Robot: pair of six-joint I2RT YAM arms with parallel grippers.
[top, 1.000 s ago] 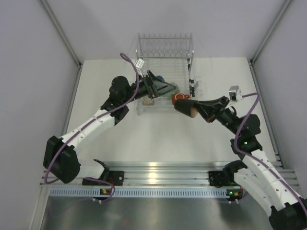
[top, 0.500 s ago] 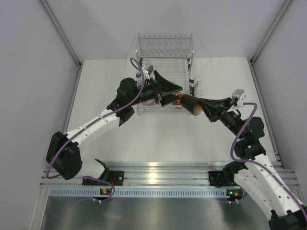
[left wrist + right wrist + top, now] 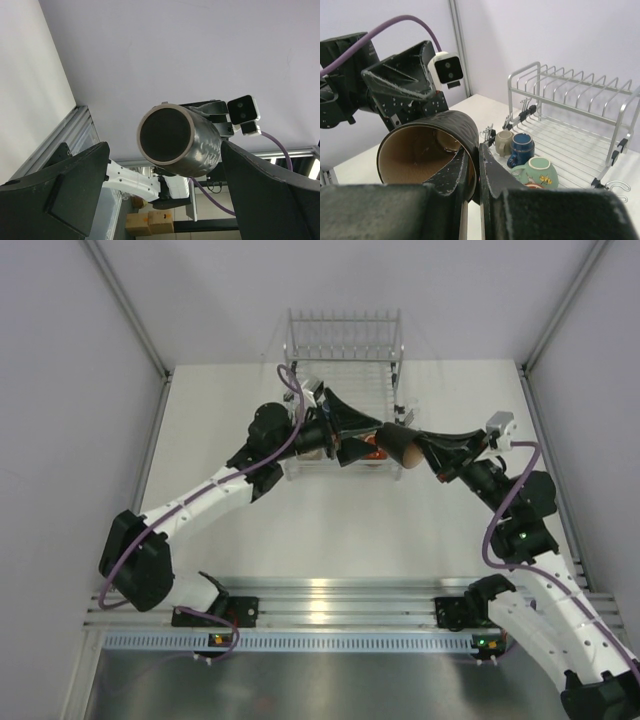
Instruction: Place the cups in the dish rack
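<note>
My right gripper (image 3: 415, 447) (image 3: 479, 150) is shut on the wall of a black cup (image 3: 396, 444) (image 3: 422, 150) with a tan inside, one finger in it and one outside, and holds it on its side above the front of the dish rack (image 3: 343, 340) (image 3: 580, 125). My left gripper (image 3: 365, 433) (image 3: 165, 200) is open and empty, facing the cup's base without touching it. In the rack stand a beige cup (image 3: 503, 141), a dark blue cup (image 3: 521, 146) and a mint-green cup (image 3: 538, 171). An orange-brown cup (image 3: 374, 453) shows partly under the grippers.
The rack's upright tines (image 3: 585, 82) stand at its far end, with bare wire floor (image 3: 575, 145) behind the cups. Grey walls and aluminium posts (image 3: 135, 320) close in the white table (image 3: 330, 530). The two arms nearly meet over the rack's front edge.
My right gripper has carried the black cup slightly up at the rack's front. My left gripper has swung right toward the cup.
</note>
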